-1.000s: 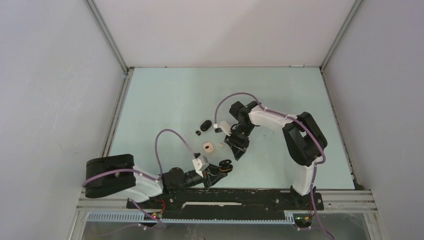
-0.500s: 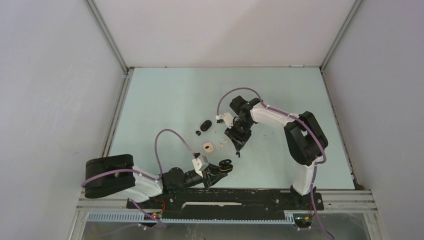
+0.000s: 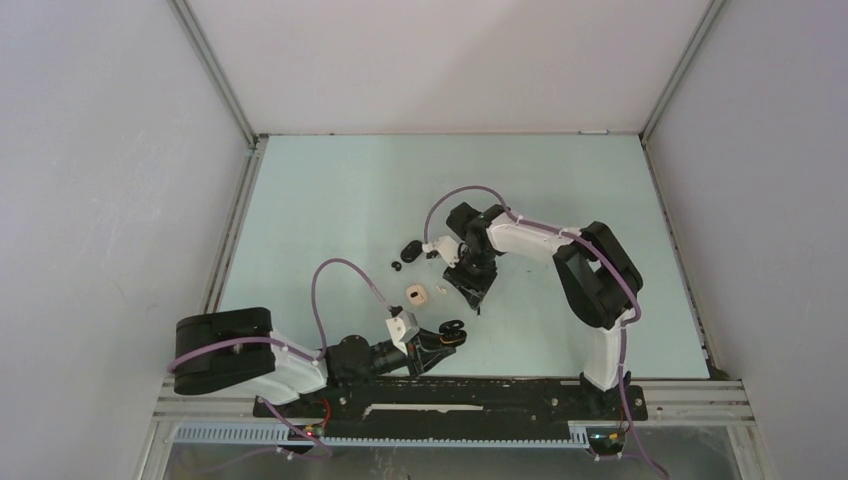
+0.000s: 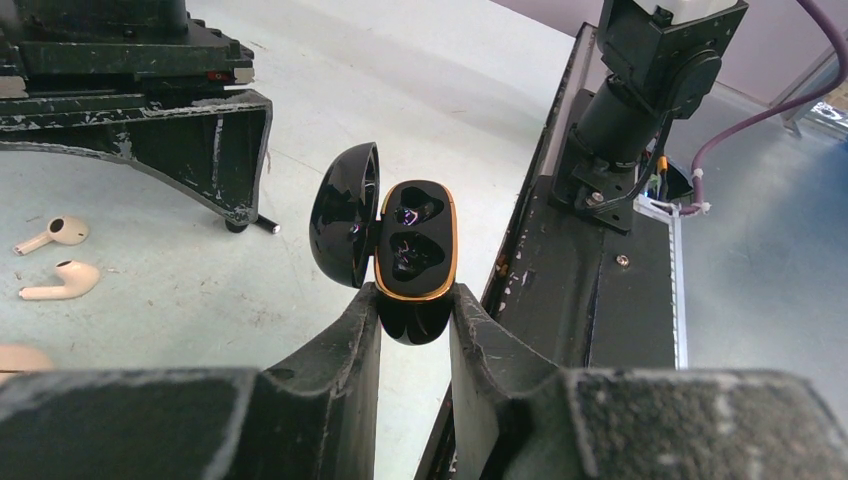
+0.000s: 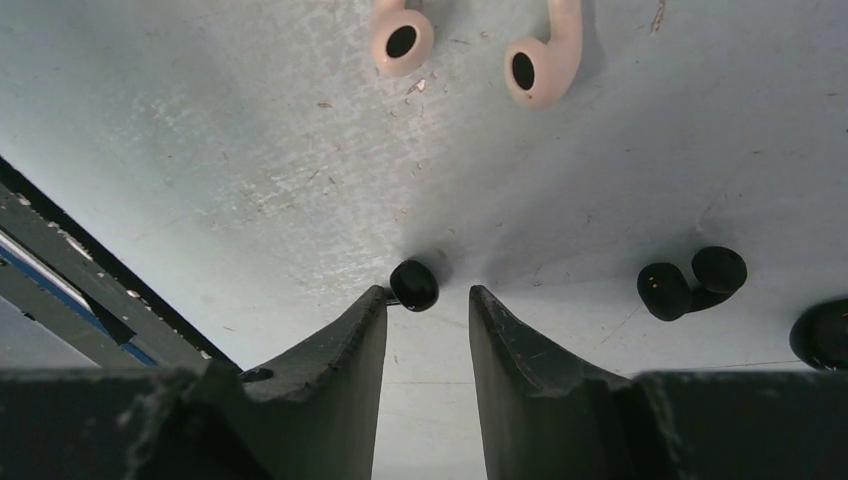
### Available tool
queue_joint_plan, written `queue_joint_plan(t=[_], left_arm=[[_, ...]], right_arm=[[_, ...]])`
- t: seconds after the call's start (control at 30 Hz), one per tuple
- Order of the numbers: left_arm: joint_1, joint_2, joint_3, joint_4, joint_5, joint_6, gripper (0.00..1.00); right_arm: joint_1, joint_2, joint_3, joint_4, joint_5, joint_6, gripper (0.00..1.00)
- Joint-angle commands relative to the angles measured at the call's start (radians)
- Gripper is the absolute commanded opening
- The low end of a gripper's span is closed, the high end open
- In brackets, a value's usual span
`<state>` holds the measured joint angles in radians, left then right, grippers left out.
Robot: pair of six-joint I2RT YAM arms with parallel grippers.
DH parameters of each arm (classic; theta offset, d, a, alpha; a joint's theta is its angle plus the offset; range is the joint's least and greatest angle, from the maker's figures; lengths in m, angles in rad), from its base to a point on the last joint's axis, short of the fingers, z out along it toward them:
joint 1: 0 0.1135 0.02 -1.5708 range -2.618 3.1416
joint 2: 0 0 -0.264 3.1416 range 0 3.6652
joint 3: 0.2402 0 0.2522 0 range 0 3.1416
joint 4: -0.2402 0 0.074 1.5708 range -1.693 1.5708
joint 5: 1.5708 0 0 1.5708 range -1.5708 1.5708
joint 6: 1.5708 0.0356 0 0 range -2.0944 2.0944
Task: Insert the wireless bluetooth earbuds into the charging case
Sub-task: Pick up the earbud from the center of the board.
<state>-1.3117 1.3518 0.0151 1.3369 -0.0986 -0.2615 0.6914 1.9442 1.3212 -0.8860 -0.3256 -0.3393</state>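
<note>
My left gripper (image 4: pixel 415 300) is shut on the lower end of a black charging case (image 4: pixel 415 250) with a gold rim. The case's lid is open and both wells show dark and empty. In the top view this gripper (image 3: pixel 445 338) holds the case (image 3: pixel 453 329) near the table's front edge. My right gripper (image 5: pixel 428 292) points down at the table with its jaws apart. A small black earbud (image 5: pixel 414 285) lies at the tip of its left finger (image 5: pixel 360 330), not clamped. Another black earbud (image 5: pixel 690 280) lies to the right. Two whitish stemmed earbuds (image 5: pixel 402 38) (image 5: pixel 540 60) lie farther ahead.
A cream case (image 3: pixel 416 294) sits left of the right gripper (image 3: pixel 470 292). A closed black case (image 3: pixel 410 247) and a black bud (image 3: pixel 398 266) lie farther back left. The black base rail (image 4: pixel 600 300) runs along the table's front edge.
The right arm has turned its gripper a little and brought it down closer to the table. The left arm and the case it holds have stayed still.
</note>
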Motion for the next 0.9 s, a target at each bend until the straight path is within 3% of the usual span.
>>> queue_joint_plan(t=[0.0, 0.87], left_arm=[[-0.007, 0.005, 0.022, 0.055, 0.002, 0.001, 0.00], [-0.008, 0.020, 0.029, 0.055, 0.000, -0.005, 0.00]], right_arm=[[0.020, 0.019, 0.035, 0.012, 0.037, 0.004, 0.39], [0.142, 0.041, -0.031, 0.049, 0.234, -0.041, 0.28]])
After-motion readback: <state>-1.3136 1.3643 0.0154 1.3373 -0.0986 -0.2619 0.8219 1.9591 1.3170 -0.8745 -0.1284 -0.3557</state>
